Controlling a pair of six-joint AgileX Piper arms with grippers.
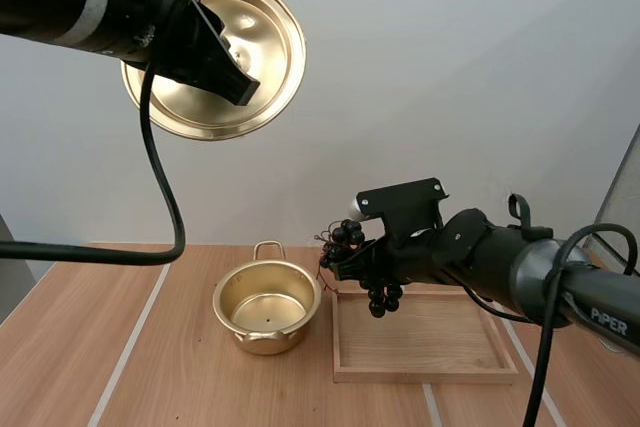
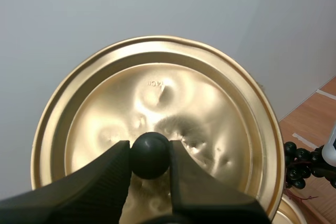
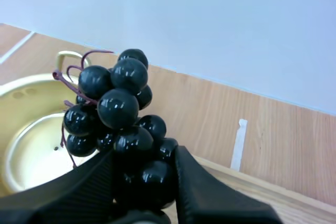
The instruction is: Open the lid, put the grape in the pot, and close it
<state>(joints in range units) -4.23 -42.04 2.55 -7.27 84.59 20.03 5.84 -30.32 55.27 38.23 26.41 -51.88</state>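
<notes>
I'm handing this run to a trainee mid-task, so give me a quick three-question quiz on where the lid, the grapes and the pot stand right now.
1. True or false: the lid is sitting on the pot.
2. Multiple choice: the left gripper grips the lid by A) its rim, B) its black knob, C) a side handle.
3. Short answer: what is the right gripper holding?

Key: 1 false, the lid is held high above the open pot; 2 B; 3 the bunch of grapes.

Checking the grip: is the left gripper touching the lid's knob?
Touching. The left wrist view shows the left gripper pinching the black knob of the lid, no gap on either side.
</notes>
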